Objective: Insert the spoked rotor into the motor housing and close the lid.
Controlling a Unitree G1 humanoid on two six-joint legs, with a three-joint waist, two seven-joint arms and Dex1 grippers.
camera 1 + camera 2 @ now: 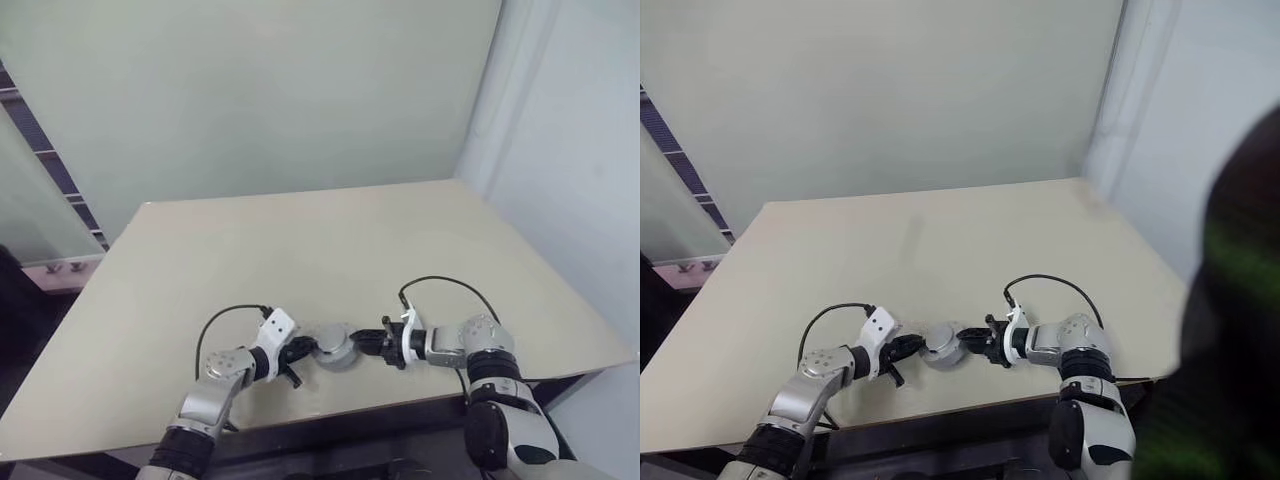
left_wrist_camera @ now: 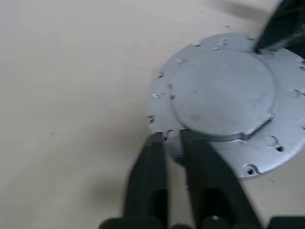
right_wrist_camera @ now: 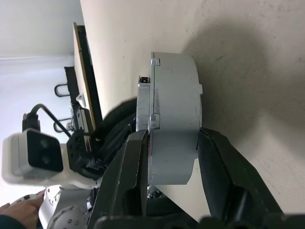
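Beige table (image 1: 300,250), round silver-grey motor housing (image 1: 334,347)

motor housing (image 1: 335,347) held just above the table (image 1: 300,250) near its front edge; between left tool (image 1: 297,352) and right tool (image 1: 374,343)

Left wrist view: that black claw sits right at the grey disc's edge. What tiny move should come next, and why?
Probably ease the left gripper back off the motor housing rim: the right gripper clamps its sides, so it looks secured in that gripper.
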